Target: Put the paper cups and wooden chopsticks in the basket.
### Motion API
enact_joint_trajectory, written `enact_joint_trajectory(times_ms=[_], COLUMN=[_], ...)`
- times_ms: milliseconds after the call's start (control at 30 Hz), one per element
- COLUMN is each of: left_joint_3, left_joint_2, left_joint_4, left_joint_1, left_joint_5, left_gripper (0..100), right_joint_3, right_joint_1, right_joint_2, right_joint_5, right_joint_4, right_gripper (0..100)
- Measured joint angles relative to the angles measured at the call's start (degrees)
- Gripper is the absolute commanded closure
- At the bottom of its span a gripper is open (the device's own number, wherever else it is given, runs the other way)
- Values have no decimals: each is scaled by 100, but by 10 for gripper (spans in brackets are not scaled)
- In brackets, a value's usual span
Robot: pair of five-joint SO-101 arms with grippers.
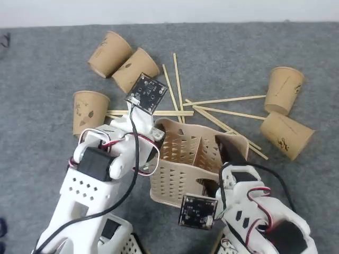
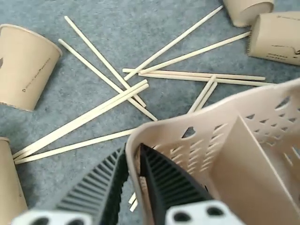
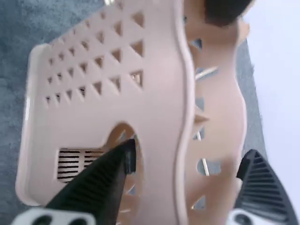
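Note:
A beige slotted basket (image 1: 175, 177) sits tilted between my two arms. My left gripper (image 1: 157, 135) is at its left end; in the left wrist view the left gripper (image 2: 133, 152) is shut on the basket's rim (image 2: 187, 123), one finger inside and one outside. My right gripper (image 1: 230, 145) stands open astride the basket's front wall near its right end, one fingertip (image 3: 125, 152) at the handle hole. Several paper cups lie around: two (image 1: 109, 53) at the back left, one (image 1: 89, 111) at the left, two (image 1: 285, 89) at the right. Wooden chopsticks (image 1: 225, 100) lie scattered behind the basket.
The table is covered by a grey mat (image 1: 47, 69), with a white strip along the far edge. Chopsticks (image 2: 140, 89) cross each other just beyond the basket's rim. A cup (image 2: 26, 65) lies close to my left gripper.

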Motion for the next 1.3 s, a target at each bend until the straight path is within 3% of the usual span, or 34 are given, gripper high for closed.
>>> enact_joint_trajectory(times_ms=[267,667,900,1100,1300], left_joint_3=[79,79,35,9,-18], left_joint_2=[0,0,0,-9,-26], left_joint_4=[-97,-88,211,484,844], left_joint_1=[-114,-123,-149,-176,-176], left_joint_5=[9,9,0,-607,-1459], left_gripper=[990,990,990,989,989], right_joint_3=[-844,-2409,-2585,-2602,-2673], right_joint_1=[-686,-580,1407,3385,4132], right_joint_2=[9,0,0,0,422], right_joint_5=[-448,-492,-607,-1714,-2734], right_joint_4=[431,1345,334,-1029,-1424], right_gripper=[648,649,649,649,649])
